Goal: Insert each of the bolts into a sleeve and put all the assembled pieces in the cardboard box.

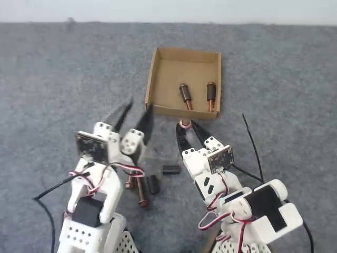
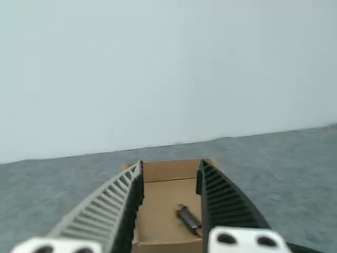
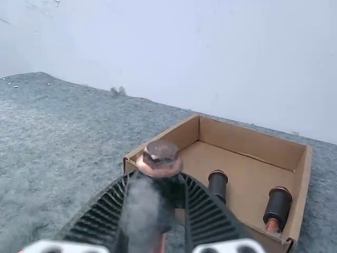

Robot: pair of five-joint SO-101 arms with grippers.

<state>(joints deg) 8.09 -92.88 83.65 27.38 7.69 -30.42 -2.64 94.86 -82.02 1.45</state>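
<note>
**Q:** What is the cardboard box (image 1: 169, 74) holding?

**A:** Two assembled pieces (image 1: 185, 95) are lying side by side in its 3 o'clock half, close to the front wall. Each is dark-bodied, with a copper shank pointing toward 6 o'clock. The box itself is sitting at the table's 12 o'clock.

**Q:** Grippers?

**A:** The right gripper (image 1: 185, 128) is hanging just outside the box's front wall, at the box's 6 o'clock. Its jaws are pinching a bolt (image 3: 158, 157) head-up, with a dark sleeve (image 3: 169, 191) showing under the head. The left gripper (image 1: 138, 112) is sitting at the box's 8 o'clock, jaws spread, nothing between them.

**Q:** Surface, room?

**A:** A loose sleeve (image 1: 170, 169) is lying at 7 o'clock from the right gripper. Loose bolts (image 1: 141, 199) and a second sleeve (image 1: 152, 184) are lying at 6 o'clock from the left gripper. Everything is resting on grey carpet (image 1: 274, 79). A white wall (image 1: 168, 10) is running along 12 o'clock.
</note>
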